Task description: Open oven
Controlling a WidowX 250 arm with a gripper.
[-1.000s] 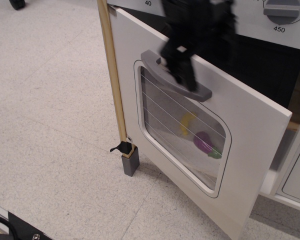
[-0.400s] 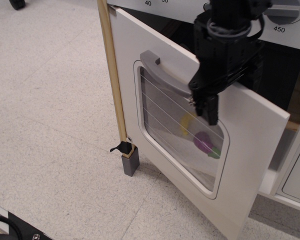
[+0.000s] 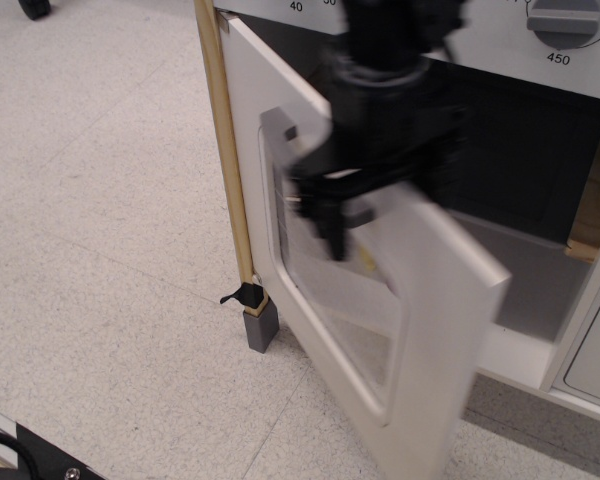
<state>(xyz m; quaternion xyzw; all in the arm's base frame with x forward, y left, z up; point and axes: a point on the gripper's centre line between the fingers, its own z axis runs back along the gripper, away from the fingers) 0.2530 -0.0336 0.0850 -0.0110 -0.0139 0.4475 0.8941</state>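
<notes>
The white toy oven (image 3: 480, 55) fills the upper right, with a grey dial (image 3: 565, 20) and temperature numbers above. Its door (image 3: 440, 290), hinged on the left, stands swung well out and is motion-blurred. The dark inside (image 3: 540, 150) shows behind it. The grey bar handle (image 3: 277, 122) and the rounded window (image 3: 325, 300) face left. My black gripper (image 3: 330, 230) is blurred, in front of the door at the handle's right part. I cannot tell how its jaws stand or whether it touches the handle.
A wooden post (image 3: 225, 150) with a grey foot (image 3: 261, 325) stands at the oven's left edge by the hinge. A white panel (image 3: 595, 350) sits at the lower right. Speckled floor (image 3: 100, 250) lies to the left. A black object (image 3: 45, 458) is at the bottom left corner.
The door has swung much further open, toward the left. My gripper moved left and down along with it, from the handle's right end.
</notes>
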